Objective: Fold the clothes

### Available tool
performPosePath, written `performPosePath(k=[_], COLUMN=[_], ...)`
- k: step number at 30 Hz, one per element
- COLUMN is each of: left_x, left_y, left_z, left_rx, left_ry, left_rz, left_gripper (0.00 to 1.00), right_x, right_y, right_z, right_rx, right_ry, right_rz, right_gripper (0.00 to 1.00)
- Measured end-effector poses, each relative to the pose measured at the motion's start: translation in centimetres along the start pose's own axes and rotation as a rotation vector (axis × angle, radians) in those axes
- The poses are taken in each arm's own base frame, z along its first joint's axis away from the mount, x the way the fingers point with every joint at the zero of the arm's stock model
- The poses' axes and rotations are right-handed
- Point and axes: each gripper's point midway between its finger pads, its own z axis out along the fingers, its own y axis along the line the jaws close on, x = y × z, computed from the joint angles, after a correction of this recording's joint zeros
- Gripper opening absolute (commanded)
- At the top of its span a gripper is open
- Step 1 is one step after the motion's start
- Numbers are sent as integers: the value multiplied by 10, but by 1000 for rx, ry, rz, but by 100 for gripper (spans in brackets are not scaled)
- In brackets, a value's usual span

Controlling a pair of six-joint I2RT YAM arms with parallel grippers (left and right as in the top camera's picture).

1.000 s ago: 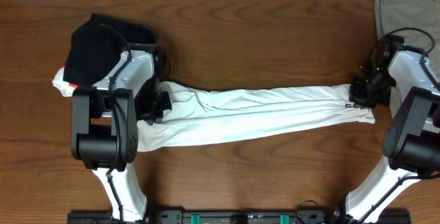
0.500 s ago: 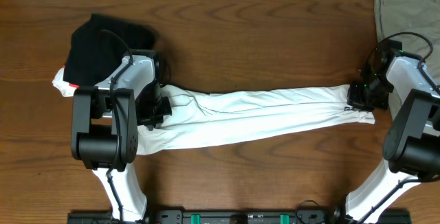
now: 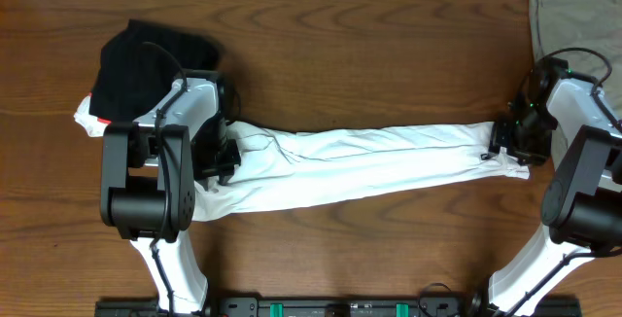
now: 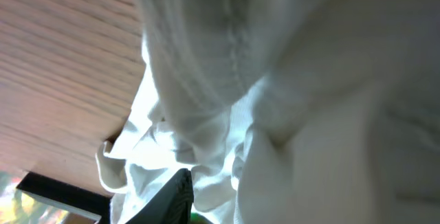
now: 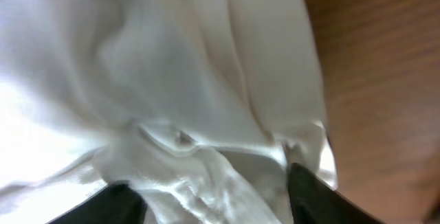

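Observation:
The clothes, a white T-shirt (image 3: 369, 161), lie stretched into a long narrow band across the middle of the table. My left gripper (image 3: 225, 157) sits on its left end. In the left wrist view white cloth (image 4: 275, 80) fills the picture and only one dark finger (image 4: 175, 200) shows, so I cannot make out how the jaws stand. My right gripper (image 3: 507, 145) is at the band's right end. In its wrist view (image 5: 216, 200) the two dark fingers (image 5: 120, 203) stand far apart with crumpled white cloth (image 5: 172, 66) lying between them.
A black folded garment (image 3: 146, 64) with a red and white edge lies at the back left, just behind the left arm. An olive-grey cloth (image 3: 573, 16) lies flat in the back right corner. Bare wooden table (image 3: 369, 64) shows behind and in front of the shirt.
The right end of the shirt has sagged slightly and the right gripper has shifted a little toward the front. The left end has bunched a bit more under the left gripper.

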Motion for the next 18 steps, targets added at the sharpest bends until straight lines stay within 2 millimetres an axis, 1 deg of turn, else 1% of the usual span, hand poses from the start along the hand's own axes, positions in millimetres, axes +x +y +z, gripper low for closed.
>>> performPosePath(k=[2, 4, 5, 6, 8, 10, 12, 13, 15, 16, 17, 18], left_x=[-2, -5, -8, -9, -11, -10, -5, -1, 4, 6, 6, 7], left_y=[0, -1, -1, -1, -2, -3, -4, -4, -6, -7, -8, -10], left_z=[-7, -19, -30, -38, -62, -86, -104, -112, -123, -125, -125, -125], left_rx=[6, 21, 38, 50, 93, 144, 192, 216, 253, 266, 269, 278], left_ry=[-13, -49, -84, -109, -185, -258, -311, -334, -360, -363, -364, -361], left_rz=[-1, -5, -8, -11, -21, -26, -28, -27, -23, -22, -16, -15], left_gripper=[34, 38, 40, 43, 48, 50, 50, 49, 35, 27, 20, 13], right_x=[-1, -12, -17, -20, -22, -20, -16, -13, -6, -5, -4, -4], right_y=[0, 4, 7, 9, 13, 17, 25, 31, 44, 51, 55, 61], right_z=[-12, -28, -35, -41, -54, -62, -66, -66, -67, -67, -67, -68], right_rx=[-4, -27, -45, -58, -79, -92, -112, -129, -154, -165, -169, -176], right_ry=[9, -20, -36, -45, -53, -43, -28, -15, 6, 8, 9, 6], right_rz=[0, 2, 2, 1, 0, -5, -23, -44, -82, -109, -122, -139], right_gripper=[75, 80, 81, 82, 80, 75, 68, 59, 26, 12, 4, 1])
